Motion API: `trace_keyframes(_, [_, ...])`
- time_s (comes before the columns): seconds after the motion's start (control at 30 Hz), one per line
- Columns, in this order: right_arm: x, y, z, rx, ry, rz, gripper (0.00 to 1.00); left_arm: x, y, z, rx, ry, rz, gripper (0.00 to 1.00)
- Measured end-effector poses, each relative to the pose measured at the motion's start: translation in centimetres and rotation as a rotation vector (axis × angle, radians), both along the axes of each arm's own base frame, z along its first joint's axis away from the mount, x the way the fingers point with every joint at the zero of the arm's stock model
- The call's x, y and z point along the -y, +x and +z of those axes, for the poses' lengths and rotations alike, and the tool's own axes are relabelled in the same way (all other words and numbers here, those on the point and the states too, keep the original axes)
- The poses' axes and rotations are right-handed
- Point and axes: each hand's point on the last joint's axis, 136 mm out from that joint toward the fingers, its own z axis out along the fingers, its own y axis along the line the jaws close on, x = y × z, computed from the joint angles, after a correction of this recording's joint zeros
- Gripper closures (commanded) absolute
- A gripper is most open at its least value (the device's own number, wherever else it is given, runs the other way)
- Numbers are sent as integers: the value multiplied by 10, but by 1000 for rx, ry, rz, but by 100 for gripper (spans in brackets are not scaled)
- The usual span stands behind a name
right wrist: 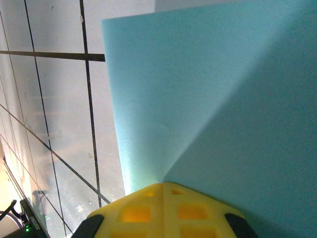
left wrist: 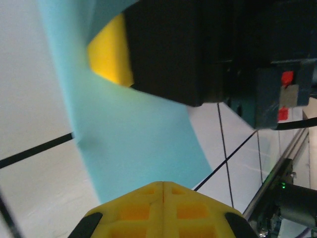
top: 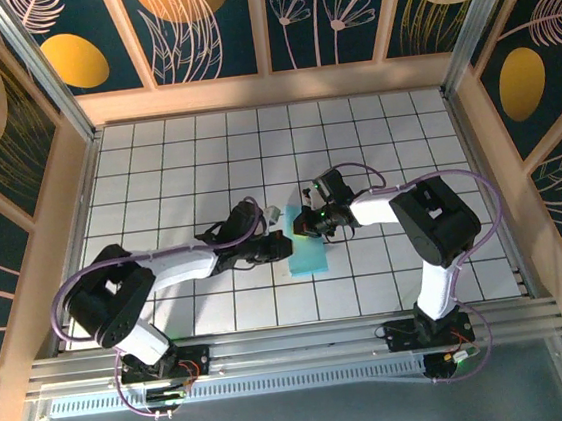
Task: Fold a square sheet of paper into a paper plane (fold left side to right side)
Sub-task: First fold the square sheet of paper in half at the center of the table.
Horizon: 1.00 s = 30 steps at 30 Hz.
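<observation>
1. Where the two arms meet, the white gridded counter (top: 155, 163) carries the square sheet of paper (top: 314, 260), with bare tiles spreading out on every side of the sheet.
2. The left arm (top: 167, 273) comes at the sheet from its left side. The right arm (top: 433, 217) bends in from the sheet's right and ends over its far edge.
3. The sheet is plain light blue and lies across the black grid lines, its near part flat on the counter. In the left wrist view its far part rises, and blue paper shows both above and below a yellow finger (left wrist: 111, 54) of the right arm's tool. In the right wrist view a slanting shadow runs across the paper.
4. The left end effector (top: 283, 243) sits at the sheet's left edge. Its yellow fingers are clenched tip to tip with nothing visible between them, and they point across the paper.
5. The right end effector (top: 306, 226) sits at the sheet's far edge, just beside the left one. It is likewise clenched, seam closed, with its tips over the blue surface. Whether they press on the paper I cannot tell.
</observation>
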Motion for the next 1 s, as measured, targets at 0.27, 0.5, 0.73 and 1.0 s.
trace_keyframes(0.27, [0,0,0,-1,-2,1,100,14,-2,-35,-80,20,-46,99])
trace_keyframes(0.5, [0,0,0,-4,-6,3,100,17,-12,-47,-94,39,-81,99])
trace_keyframes(0.73, [0,0,0,-5,-8,6,100,18,-16,-48,-73,45,-91,99])
trace_keyframes(1.0, [0,0,0,-5,-9,6,100,16,-34,-48,-66,43,-121,99])
